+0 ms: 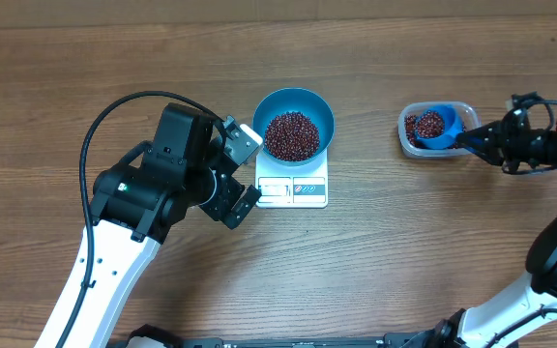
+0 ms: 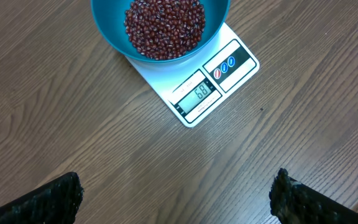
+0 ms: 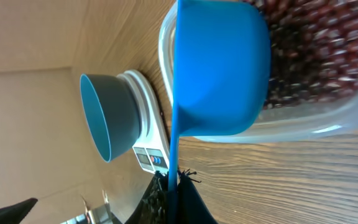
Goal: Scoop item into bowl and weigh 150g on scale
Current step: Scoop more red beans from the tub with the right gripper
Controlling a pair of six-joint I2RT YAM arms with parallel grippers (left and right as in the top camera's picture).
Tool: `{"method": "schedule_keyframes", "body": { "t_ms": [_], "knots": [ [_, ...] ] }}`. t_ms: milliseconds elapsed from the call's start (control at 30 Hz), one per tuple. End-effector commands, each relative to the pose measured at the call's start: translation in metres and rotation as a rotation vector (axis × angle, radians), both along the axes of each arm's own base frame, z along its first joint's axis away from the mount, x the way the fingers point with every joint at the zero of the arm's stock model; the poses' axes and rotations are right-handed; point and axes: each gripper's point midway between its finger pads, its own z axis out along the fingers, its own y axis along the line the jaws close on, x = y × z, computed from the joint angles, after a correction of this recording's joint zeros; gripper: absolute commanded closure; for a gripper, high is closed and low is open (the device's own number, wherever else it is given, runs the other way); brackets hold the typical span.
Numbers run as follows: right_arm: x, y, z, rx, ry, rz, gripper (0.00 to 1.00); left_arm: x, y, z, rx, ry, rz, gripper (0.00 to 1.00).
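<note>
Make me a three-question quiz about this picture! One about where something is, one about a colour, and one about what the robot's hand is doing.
1. Where is the bowl?
A. on the scale
B. on a chair
C. on a plate

2. What colour is the scoop?
A. red
B. blue
C. yellow

3. What is the left tool doing?
A. squeezing a spoon
B. gripping the bowl
C. open, holding nothing

Answers:
1. A, because the bowl sits on top of the white scale.
2. B, because the scoop is bright blue in the right wrist view.
3. C, because its two fingers stand far apart, with only bare wood between them.
</note>
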Motion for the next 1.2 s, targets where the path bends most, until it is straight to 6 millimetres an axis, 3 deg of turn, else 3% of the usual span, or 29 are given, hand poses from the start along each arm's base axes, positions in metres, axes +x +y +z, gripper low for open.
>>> {"method": "schedule_keyframes", "body": {
  "t_ms": [0,167,700,967,1167],
  "knots": [
    [-0.001,-0.012,0.002,0.013,-0.034,-0.020,0.96,0.001,-0.003,0.011,-0.025,-0.019,0.005,0.00],
    [-0.003,-0.019,0.002,0.012,-0.030,-0.041,0.96,0.001,-0.003,0.011,-0.025,-0.019,0.005,0.01],
    [-0.007,-0.010,0.023,0.119,-0.123,-0.011,0.96,0.001,-0.003,0.011,-0.025,-0.019,0.005,0.01],
    [-0.006,0.007,0.042,0.215,-0.191,0.015,0.96,0.001,-0.003,0.011,-0.025,-0.019,0.006,0.01],
    [-0.006,0.036,0.065,0.244,-0.262,0.092,0.96,0.001,-0.003,0.011,-0.025,-0.019,0.005,0.00]
  ]
}}
